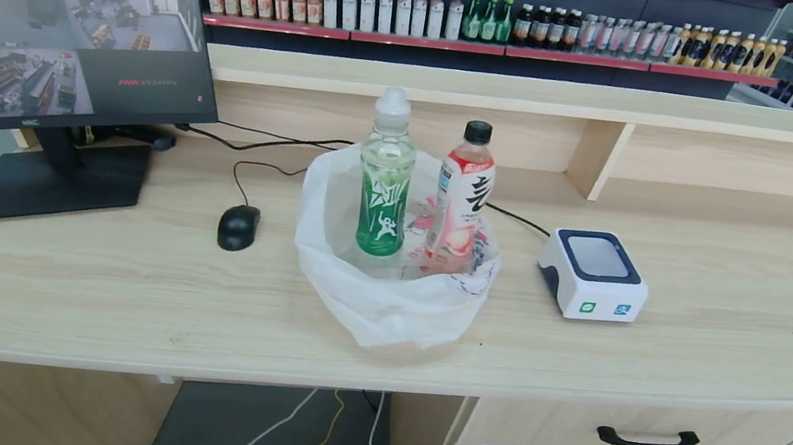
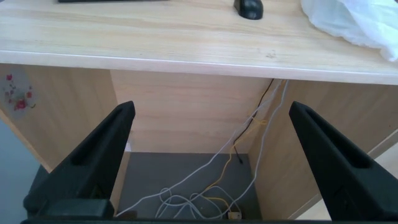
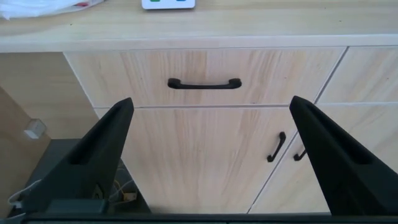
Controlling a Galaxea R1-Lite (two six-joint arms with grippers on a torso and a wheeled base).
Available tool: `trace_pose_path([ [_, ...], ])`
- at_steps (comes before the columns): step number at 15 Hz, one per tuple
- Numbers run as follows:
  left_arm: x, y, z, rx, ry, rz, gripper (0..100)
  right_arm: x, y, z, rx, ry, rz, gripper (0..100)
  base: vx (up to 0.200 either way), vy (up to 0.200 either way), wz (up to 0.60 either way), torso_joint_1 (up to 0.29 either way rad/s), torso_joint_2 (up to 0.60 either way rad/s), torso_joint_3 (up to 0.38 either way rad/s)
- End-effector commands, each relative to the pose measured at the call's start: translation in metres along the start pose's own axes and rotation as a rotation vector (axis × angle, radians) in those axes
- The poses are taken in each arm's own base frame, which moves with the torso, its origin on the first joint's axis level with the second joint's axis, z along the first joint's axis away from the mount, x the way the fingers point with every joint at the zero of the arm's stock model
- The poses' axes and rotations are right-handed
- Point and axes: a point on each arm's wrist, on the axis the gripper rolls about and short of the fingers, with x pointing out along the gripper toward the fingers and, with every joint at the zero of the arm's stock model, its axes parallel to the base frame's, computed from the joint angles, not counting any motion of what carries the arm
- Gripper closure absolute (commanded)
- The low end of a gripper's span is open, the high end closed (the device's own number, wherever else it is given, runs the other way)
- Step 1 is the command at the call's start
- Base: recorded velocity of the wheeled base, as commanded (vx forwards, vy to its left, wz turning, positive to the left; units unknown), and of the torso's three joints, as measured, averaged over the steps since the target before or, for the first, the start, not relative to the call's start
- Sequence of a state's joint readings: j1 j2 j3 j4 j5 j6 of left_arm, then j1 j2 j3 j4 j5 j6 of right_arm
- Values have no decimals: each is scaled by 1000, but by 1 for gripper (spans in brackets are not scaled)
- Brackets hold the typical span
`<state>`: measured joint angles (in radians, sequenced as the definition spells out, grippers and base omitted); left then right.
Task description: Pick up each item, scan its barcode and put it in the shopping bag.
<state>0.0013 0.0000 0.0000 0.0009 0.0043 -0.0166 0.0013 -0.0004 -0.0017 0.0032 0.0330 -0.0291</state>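
green bottle (image 1: pixel 385 174) and pink bottle (image 1: pixel 461 201) stand upright inside the shopping bag (image 1: pixel 385 306), middle of the counter (image 1: pixel 123 293), toward its front edge. likely rigid, smooth, liquid-heavy: grip mid-body. left gripper (image 2: pixel 211 106) and right gripper (image 3: pixel 211 101): jaws apart, empty, below the front edge.

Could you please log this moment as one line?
shopping bag: green bottle, pink bottle inside | scanner: beside bag | left gripper: open | right gripper: open
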Motion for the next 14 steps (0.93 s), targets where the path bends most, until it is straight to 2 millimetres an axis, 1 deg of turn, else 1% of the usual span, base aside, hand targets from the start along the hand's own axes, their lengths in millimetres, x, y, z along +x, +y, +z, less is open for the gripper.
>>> trace_pose_path([
  [1, 0, 0, 0, 0, -1, 1, 0, 0, 0, 0, 0, 2, 1, 0, 0, -200, 0, 2, 2, -2],
  [13, 0, 0, 0, 0, -1, 1, 0, 0, 0, 0, 2, 2, 1, 0, 0, -200, 0, 2, 4, 4],
  [14, 0, 0, 0, 1, -1, 1, 0, 0, 0, 0, 2, 2, 1, 0, 0, 0, 0, 0, 0, 0],
])
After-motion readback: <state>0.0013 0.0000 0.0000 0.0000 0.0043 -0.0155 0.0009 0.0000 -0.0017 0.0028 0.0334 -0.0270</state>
